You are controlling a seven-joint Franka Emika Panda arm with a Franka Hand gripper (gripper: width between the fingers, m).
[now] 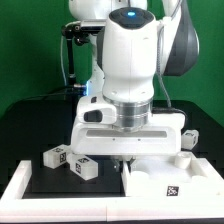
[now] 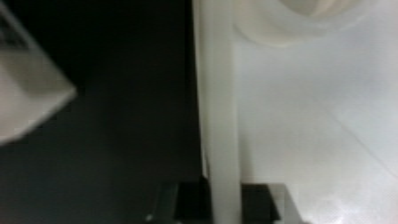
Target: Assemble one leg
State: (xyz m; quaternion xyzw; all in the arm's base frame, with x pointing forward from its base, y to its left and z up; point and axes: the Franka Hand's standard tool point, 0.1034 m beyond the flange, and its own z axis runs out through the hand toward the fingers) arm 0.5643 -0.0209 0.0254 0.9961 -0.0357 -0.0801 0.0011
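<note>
My gripper is down low over the tabletop. My two dark fingers stand one on each side of its long straight edge. The white rim fills the gap between them, so they look clamped on that rim, though the blur keeps me from seeing how firmly the pads press. Beyond the edge lies the black mat, with a blurred white block on that side. A round hole sits in the panel near its far end.

In the exterior view the tabletop lies toward the lower right. Two tagged legs, one and another, lie close together on the mat toward the exterior view's left, apart from the panel. The raised white border closes off the mat in front of them.
</note>
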